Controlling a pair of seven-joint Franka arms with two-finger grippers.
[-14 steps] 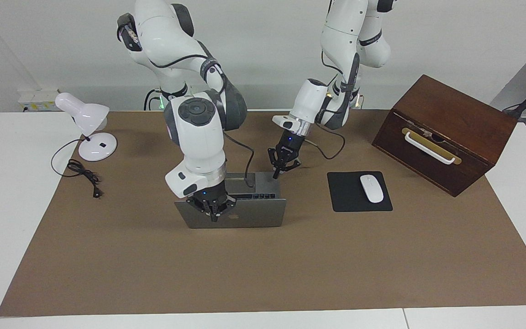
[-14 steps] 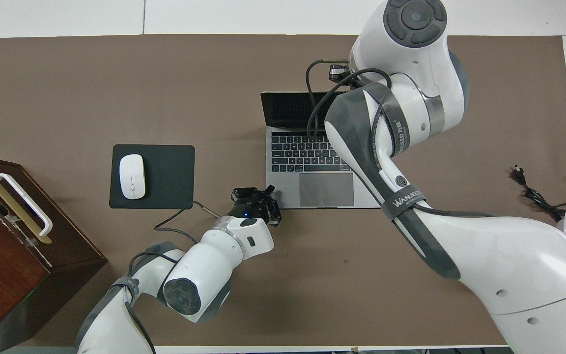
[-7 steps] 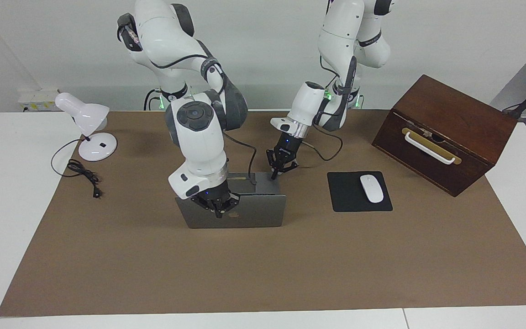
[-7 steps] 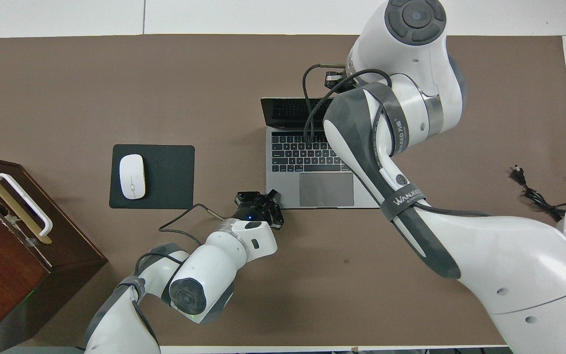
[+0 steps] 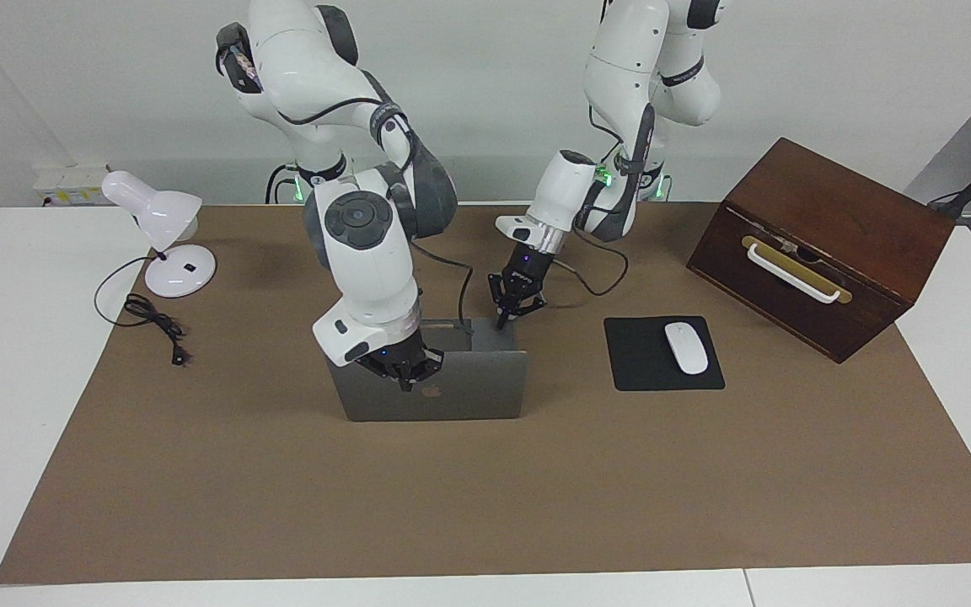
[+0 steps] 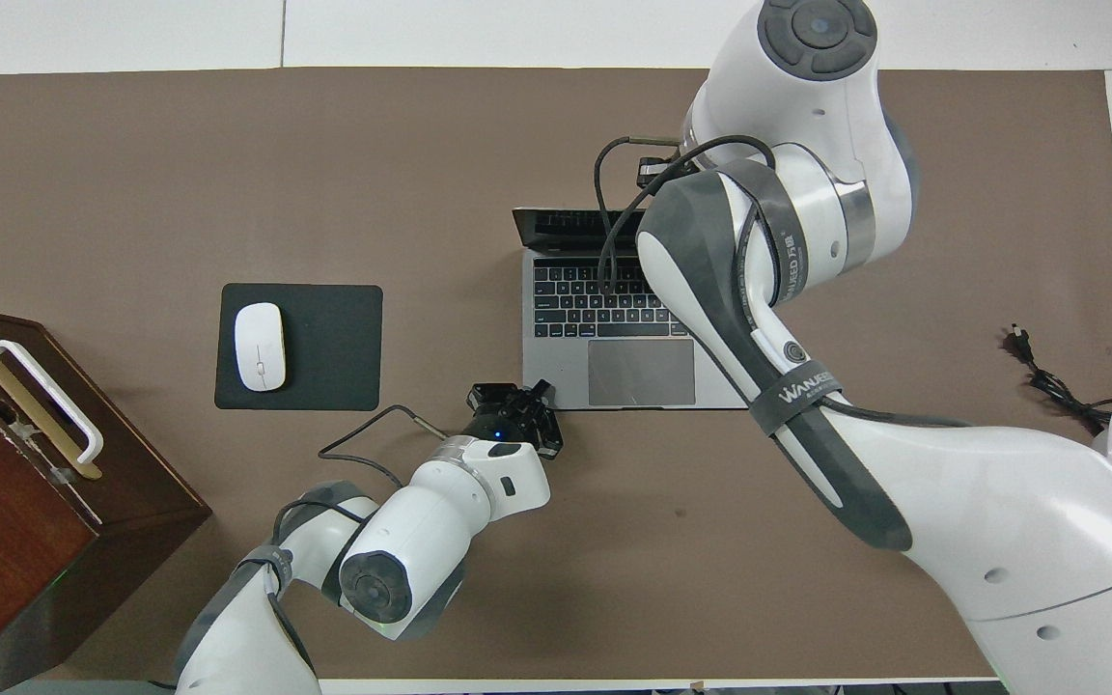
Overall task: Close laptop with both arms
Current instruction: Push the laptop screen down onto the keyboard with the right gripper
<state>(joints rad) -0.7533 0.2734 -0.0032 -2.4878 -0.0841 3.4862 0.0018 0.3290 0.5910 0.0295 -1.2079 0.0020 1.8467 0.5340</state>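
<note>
The silver-grey laptop point(image 5: 469, 392) stands open near the table's middle, its lid tilted toward the robots over the dark keyboard point(image 6: 595, 299). My right gripper point(image 5: 405, 377) presses on the back of the lid near its top edge, beside the apple logo point(image 5: 429, 391), fingers together. In the overhead view the right arm hides that gripper and part of the lid point(image 6: 561, 227). My left gripper point(image 5: 506, 317) is shut and points down at the base's corner nearest the robots, toward the left arm's end; it also shows in the overhead view point(image 6: 529, 407).
A black mouse pad point(image 5: 646, 371) with a white mouse point(image 5: 685, 347) lies beside the laptop toward the left arm's end. A brown wooden box point(image 5: 823, 244) stands past it. A white desk lamp point(image 5: 157, 223) and its cable point(image 5: 152, 324) sit toward the right arm's end.
The lid has tipped further down toward the keyboard, and my right gripper has moved with it. My left gripper has shifted slightly along the base's corner.
</note>
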